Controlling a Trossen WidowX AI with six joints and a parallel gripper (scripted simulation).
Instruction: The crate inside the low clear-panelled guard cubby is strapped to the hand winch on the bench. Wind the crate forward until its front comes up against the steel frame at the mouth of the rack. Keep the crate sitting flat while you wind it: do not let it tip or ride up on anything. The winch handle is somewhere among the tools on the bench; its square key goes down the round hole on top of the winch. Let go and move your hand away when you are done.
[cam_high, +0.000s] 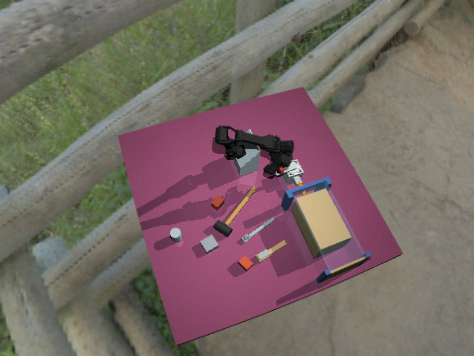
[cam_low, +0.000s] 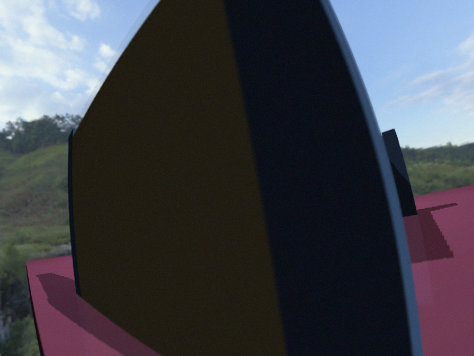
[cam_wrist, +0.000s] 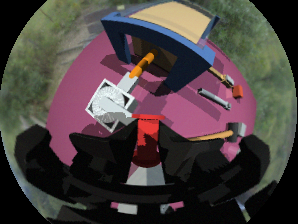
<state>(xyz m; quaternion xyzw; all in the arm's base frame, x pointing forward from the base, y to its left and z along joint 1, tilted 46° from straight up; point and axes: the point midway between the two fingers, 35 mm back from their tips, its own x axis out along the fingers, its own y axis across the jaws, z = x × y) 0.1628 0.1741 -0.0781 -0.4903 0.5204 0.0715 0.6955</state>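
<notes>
My gripper (cam_high: 280, 171) (cam_wrist: 148, 129) is shut on the red grip (cam_wrist: 147, 140) of the winch handle. The handle's grey arm (cam_wrist: 117, 111) reaches from the grip to the top middle of the white winch (cam_high: 294, 169) (cam_wrist: 98, 116); the key and its hole are hidden. An orange strap (cam_high: 301, 186) (cam_wrist: 142, 64) runs from the winch through the blue frame (cam_high: 286, 199) (cam_wrist: 186, 76). The tan crate (cam_high: 322, 217) (cam_wrist: 172, 19) stands behind that frame in the clear-panelled cubby and looks flat. Its front is near the frame; I cannot tell whether they touch.
A hammer (cam_high: 242, 206) (cam_wrist: 212, 135), a grey wrench-like tool (cam_high: 260, 229) (cam_wrist: 215, 99) and a brush (cam_high: 272, 250) lie beside the cubby. Orange blocks (cam_high: 217, 202) (cam_high: 245, 263), a grey block (cam_high: 209, 244) and a white cylinder (cam_high: 175, 234) stand farther off. A large dark face blocks the exterior view.
</notes>
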